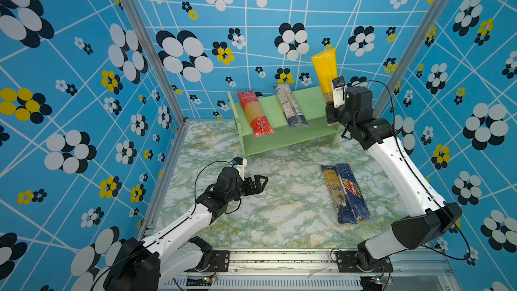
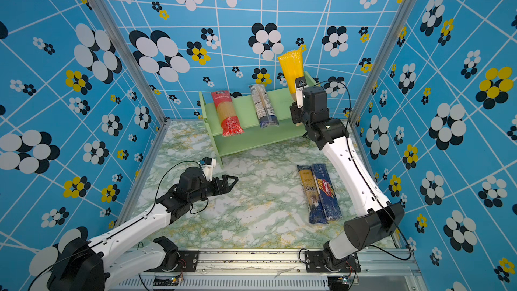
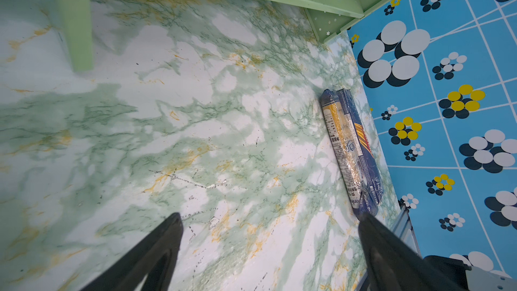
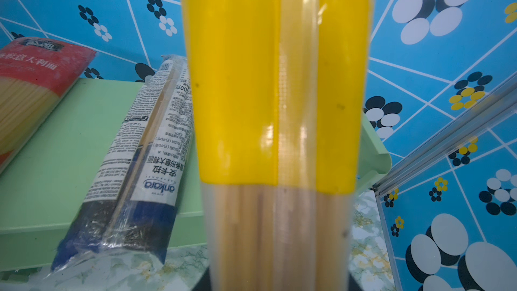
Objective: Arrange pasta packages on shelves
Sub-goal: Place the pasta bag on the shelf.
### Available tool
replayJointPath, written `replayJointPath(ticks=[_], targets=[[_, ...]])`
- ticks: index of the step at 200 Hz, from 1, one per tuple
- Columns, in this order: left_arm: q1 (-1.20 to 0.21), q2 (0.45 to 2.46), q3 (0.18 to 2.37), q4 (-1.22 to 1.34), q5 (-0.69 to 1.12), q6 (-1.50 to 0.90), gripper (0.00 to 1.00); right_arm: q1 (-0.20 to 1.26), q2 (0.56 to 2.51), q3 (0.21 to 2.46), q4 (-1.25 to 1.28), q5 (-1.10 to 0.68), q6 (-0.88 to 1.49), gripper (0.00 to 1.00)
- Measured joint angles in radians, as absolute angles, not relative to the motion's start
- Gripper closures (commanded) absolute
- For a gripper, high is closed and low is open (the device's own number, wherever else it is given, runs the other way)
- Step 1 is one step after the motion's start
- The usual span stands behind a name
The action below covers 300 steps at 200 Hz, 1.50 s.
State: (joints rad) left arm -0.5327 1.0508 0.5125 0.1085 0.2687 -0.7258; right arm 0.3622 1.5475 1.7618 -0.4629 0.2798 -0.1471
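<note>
My right gripper [image 1: 331,105] is shut on the lower part of the yellow pasta package [image 1: 325,71], holding it upright over the right end of the pale green shelves [image 1: 310,104]. The package fills the middle of the right wrist view [image 4: 274,79] and hides the fingers. On the top shelf lie the red package [image 1: 255,113] and the clear, white-labelled one [image 1: 291,107], side by side and apart. The brownish package with dark blue ends [image 1: 335,193] and the dark blue Barilla package [image 1: 353,191] lie touching on the table. My left gripper [image 1: 258,182] hovers open and empty over the table.
The marble-patterned table [image 1: 265,214] is closed in by patterned blue walls [image 1: 84,79] at the back and both sides. An aluminium post [image 4: 447,141] stands just right of the shelf's end. The lower shelf [image 1: 285,138] shows nothing on it.
</note>
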Motion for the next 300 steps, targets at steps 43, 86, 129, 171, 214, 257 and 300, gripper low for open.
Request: replayJointPath(ticks=[43,86,129,171,214,257,300], targets=[[-0.533,1.051,0.513,0.109,0.265,-0.726,0.01,0.352,1.549,1.726,-0.354,0.226,-0.155,1.00],[-0.532,1.051,0.513,0.109,0.262,-0.726,0.01,0.342,1.573,1.719,-0.242,0.199,-0.180,1.00],[-0.532,1.051,0.513,0.109,0.261,-0.726,0.01,0.328,1.637,1.715,-0.177,0.191,-0.193,1.00],[-0.532,1.051,0.513,0.107,0.254,-0.726,0.01,0.307,1.683,1.715,-0.175,0.176,-0.195,1.00],[-0.532,1.051,0.513,0.100,0.254,-0.725,0.01,0.285,1.688,1.715,-0.171,0.166,-0.186,1.00],[-0.529,1.074,0.514,0.100,0.254,-0.725,0.01,0.274,1.701,1.715,-0.167,0.152,-0.171,1.00],[-0.518,1.092,0.520,0.100,0.255,-0.725,0.01,0.267,1.754,1.717,-0.168,0.132,-0.153,1.00]])
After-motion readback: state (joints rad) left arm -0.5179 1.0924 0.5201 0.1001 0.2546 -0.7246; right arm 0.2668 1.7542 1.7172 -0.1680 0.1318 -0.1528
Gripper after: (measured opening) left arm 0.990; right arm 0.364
